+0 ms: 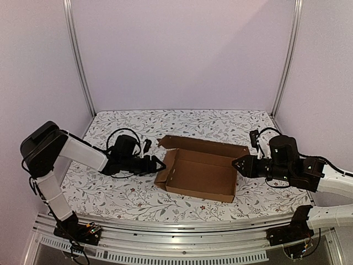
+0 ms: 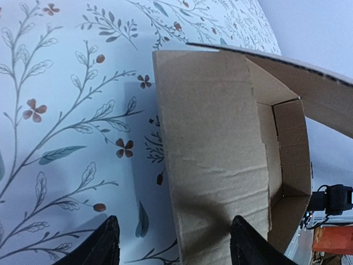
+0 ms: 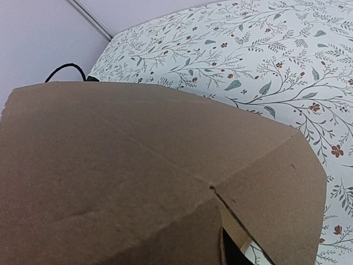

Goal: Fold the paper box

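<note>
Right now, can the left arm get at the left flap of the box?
Probably yes: the left pincer is open right at the box, and the flap edge lies between its fingers, with nothing in the way.

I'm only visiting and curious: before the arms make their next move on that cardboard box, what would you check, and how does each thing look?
1. Paper box base flat on the tablecloth: ok.
2. Left gripper open, facing the left flap: ok.
3. Left flap upright: not ok, it leans outward.
4. Right gripper holding the right end: cannot tell, cardboard fills its camera.
5. Box closed: not ok, top open.
</note>
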Robot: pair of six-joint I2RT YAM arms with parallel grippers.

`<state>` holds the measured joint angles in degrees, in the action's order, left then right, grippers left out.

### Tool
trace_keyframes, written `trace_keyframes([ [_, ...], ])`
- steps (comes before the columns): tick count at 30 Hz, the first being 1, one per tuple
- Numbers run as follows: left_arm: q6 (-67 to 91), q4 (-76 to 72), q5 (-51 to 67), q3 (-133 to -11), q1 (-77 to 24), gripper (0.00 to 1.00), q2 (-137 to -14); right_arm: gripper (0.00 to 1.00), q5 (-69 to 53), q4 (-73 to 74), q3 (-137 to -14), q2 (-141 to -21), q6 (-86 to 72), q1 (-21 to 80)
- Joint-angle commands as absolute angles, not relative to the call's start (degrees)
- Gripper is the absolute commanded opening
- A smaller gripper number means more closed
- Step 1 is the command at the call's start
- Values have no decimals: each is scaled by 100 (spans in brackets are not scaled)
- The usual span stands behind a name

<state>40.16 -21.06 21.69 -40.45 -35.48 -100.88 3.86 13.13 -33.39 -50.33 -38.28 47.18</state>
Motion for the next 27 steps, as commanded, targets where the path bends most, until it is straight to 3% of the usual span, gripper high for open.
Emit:
trace_keyframes([
  [1,4247,-2724,2625,-3995,-3493,67,-10101,33,343,1398,-3223,-5003,-3856,4692],
  [13,4195,-2736,2931,-4137,-3669,70,-9807,33,343,1380,-3173,-4998,-3902,4692],
  [27,3466,-1089,1662,-4389,-3769,70,-9194,33,323,1364,-3155,-5035,-3884,4697],
])
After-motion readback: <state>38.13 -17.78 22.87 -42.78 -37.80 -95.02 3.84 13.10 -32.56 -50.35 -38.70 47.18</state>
